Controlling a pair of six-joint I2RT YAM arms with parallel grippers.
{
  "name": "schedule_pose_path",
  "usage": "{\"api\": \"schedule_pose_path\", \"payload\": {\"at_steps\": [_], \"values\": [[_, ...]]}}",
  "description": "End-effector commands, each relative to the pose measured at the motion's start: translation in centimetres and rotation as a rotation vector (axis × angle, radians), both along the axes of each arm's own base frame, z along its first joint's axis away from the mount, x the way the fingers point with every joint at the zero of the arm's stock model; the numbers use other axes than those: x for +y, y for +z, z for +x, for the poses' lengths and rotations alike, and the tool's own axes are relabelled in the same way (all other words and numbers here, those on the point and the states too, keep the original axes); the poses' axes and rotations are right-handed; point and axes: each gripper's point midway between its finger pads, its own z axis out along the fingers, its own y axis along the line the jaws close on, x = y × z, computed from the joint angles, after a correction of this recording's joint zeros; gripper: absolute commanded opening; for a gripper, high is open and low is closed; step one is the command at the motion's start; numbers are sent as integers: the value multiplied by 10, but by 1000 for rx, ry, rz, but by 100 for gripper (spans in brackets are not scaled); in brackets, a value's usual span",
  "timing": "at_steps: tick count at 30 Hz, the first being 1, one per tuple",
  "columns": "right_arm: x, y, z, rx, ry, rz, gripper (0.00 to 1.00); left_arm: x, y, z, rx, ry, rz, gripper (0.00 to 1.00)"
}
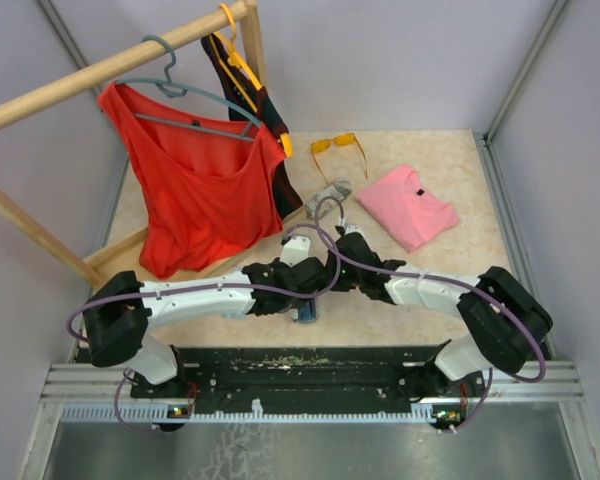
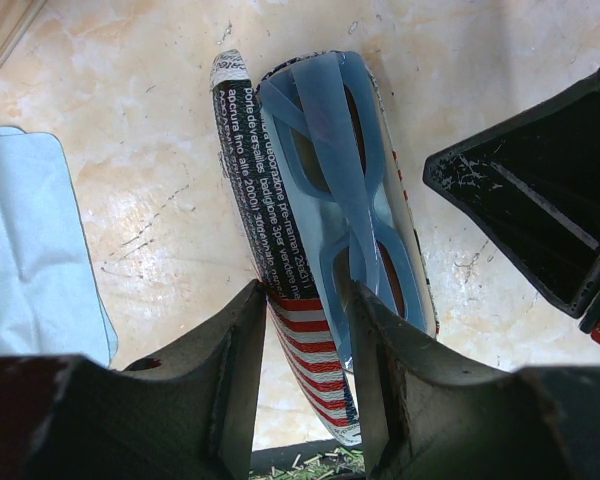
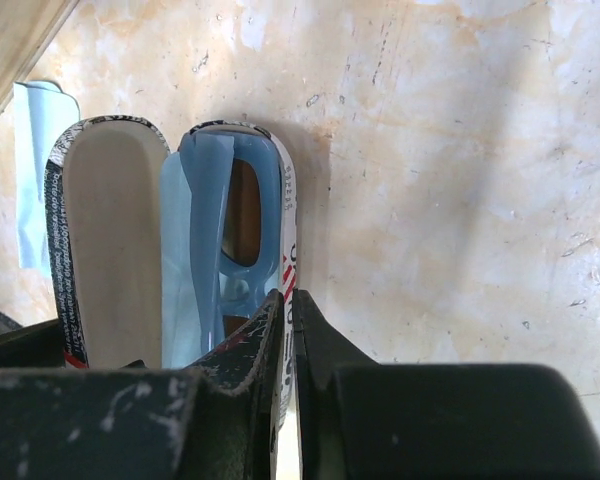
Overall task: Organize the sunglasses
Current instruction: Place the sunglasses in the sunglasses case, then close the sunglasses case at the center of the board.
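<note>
**Blue sunglasses** (image 2: 362,238) lie folded lengthwise inside the open tray of a patterned glasses case (image 2: 245,180), at the near centre of the worktop (image 1: 450,150). The case's lid is swung up along the tray's left side, its pale lining showing in the right wrist view.

**Left pincer** (image 2: 310,300) – fingers set apart, one at each side of the case's red-striped near end, not yet clamped on it.

**Right pincer** (image 3: 288,300) – fingers drawn together with only a slit between them, tips at the rim of the tray's right wall. Whether the rim is pinched between them cannot be told.

**Orange-yellow sunglasses** (image 1: 338,148) rest on the bare worktop toward the far edge, arms unfolded and pointing nearward, well apart from the case and from both pincers.

**Surroundings.** A light-blue cloth (image 2: 30,250) lies flat just left of the case. A folded pink garment (image 1: 408,207) lies to the right, near the orange-yellow pair. On the left stands a wooden rail (image 1: 100,70), with a red top (image 1: 195,185) hanging from it on a hanger. In the overhead view both arms reach inward and meet over the case, hiding most of it.
</note>
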Motion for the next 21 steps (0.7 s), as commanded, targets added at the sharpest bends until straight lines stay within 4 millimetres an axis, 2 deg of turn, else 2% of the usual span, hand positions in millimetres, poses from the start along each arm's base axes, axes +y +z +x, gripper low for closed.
{"api": "schedule_pose_path", "payload": {"at_steps": [1,12,18,21], "values": [[11,14,11,-61,15,-1,7,-5,11,2,-24,-10,-28,45],[16,1,10,-36,20,-1,7,-8,20,2,-32,-6,-65,55],[21,-5,9,-19,24,24,0,-10,22,1,-36,-14,-94,54],[24,-9,7,-5,33,41,0,-12,19,1,-32,-21,-91,51]]}}
